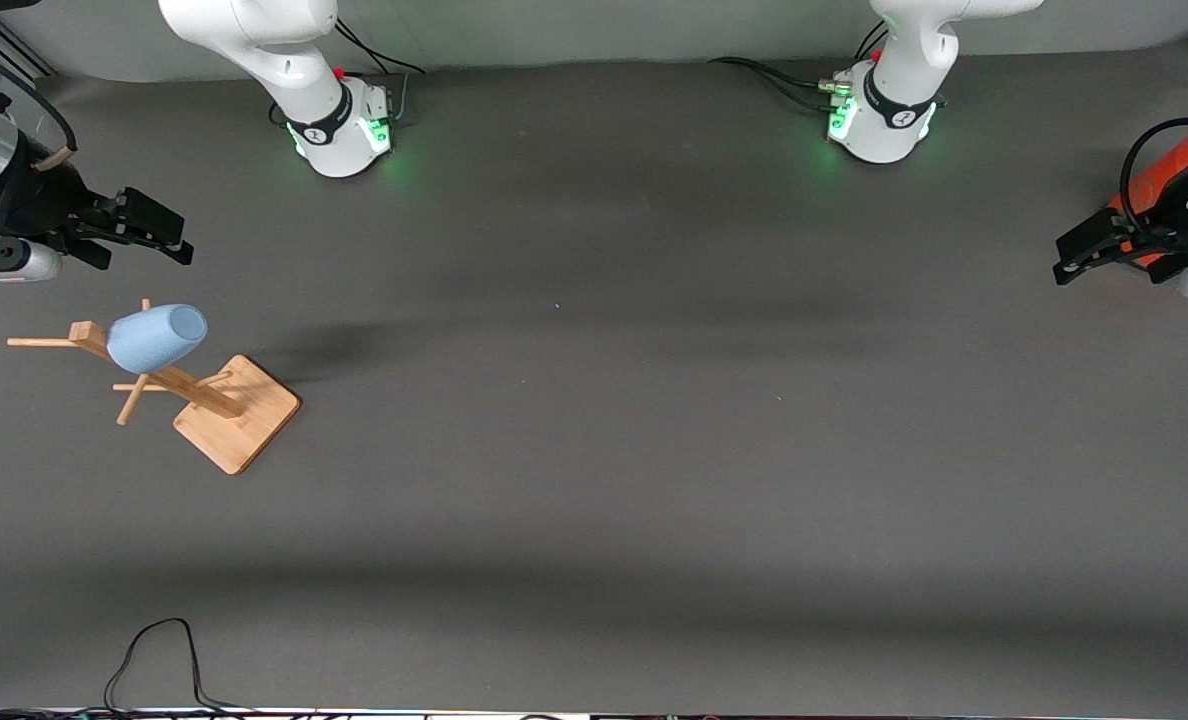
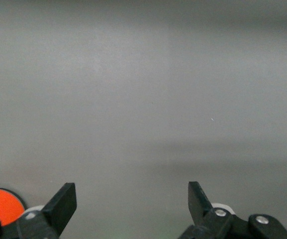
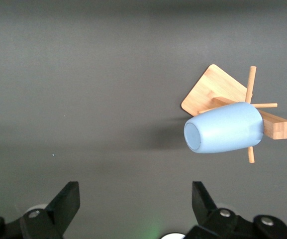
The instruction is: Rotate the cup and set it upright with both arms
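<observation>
Light-blue and smooth, the cup (image 1: 157, 338) is hanging on a peg of the wooden rack (image 1: 194, 395), at the right arm's end of the counter (image 1: 594, 480). It is not standing up. It is tipped over, with its round bottom pointing up and out toward about 3 o'clock in the front view. The right wrist view is showing that round bottom (image 3: 198, 137) and the rack's square base (image 3: 210, 92) under it.

The right claw (image 1: 154, 232) is hanging in the air at about 12 o'clock from the cup in the front view, near it but not touching. Its two fingers are spread wide apart and are holding nothing. The left claw (image 1: 1089, 250) is waiting up in the air over the left arm's end of the counter, well apart from the cup. Its fingers are spread wide too, with nothing between them.

I am thinking no step is done yet, because the cup is sitting on its peg.

Things could go wrong from here. The cup is smooth and gets thinner toward one end, so it could be slipping out if the claw is squeezing it badly. If the claw is pulling the cup sideways and not along the peg, the light rack could be tipping over. Passing the cup between two claws could also be dropping it.
</observation>
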Robot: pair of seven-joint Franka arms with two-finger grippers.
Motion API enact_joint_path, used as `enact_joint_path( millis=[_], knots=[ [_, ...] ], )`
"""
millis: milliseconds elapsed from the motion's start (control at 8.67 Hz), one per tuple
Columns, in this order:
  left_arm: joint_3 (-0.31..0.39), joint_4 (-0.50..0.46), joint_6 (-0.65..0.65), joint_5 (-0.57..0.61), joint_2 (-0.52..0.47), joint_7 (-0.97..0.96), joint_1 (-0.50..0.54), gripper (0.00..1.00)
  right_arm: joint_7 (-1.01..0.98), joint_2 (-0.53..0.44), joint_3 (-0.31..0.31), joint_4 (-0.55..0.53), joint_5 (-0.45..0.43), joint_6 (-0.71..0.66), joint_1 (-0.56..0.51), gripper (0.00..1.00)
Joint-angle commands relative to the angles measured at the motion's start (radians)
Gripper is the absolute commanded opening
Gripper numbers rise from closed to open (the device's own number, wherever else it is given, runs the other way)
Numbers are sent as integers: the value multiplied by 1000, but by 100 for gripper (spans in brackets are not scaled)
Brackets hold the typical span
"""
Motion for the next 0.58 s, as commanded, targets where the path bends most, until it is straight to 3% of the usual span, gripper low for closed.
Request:
enact_joint_path(
  millis=[0,462],
  knots=[
    [-1,2,8,-3,0,-9,2,100,-17,11,-3,24,-12,-12,2,100],
    [-1,-3,8,-3,0,-9,2,100,-5,23,-3,17,-12,-43,2,100]
  ],
)
